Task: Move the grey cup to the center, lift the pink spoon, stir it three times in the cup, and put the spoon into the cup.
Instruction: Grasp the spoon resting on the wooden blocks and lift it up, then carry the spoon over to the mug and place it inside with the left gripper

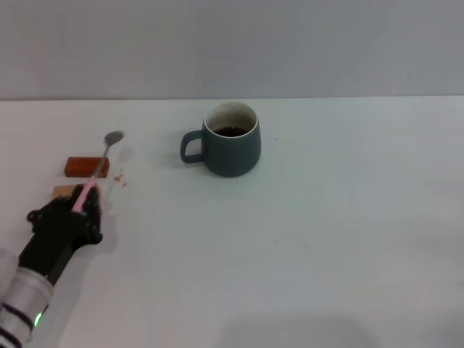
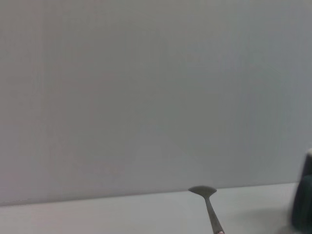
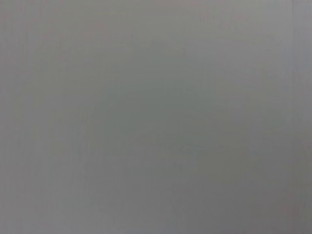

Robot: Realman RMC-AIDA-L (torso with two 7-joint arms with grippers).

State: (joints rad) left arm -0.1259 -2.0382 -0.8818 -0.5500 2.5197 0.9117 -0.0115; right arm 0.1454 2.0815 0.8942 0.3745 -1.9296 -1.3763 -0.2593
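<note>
The grey cup (image 1: 232, 139) stands upright on the white table, mid-back, handle to the left, dark liquid inside; its edge shows in the left wrist view (image 2: 303, 195). My left gripper (image 1: 78, 210) at the front left is shut on the pink spoon (image 1: 96, 171), holding its pink handle. The spoon slants up and away, its metal bowl raised above the table; the bowl also shows in the left wrist view (image 2: 204, 191). The spoon is well left of the cup. My right gripper is out of view.
A red-brown block (image 1: 85, 167) lies on the table just behind my left gripper. A tan wooden block (image 1: 64, 191) lies partly hidden by the gripper. A grey wall stands behind the table's far edge.
</note>
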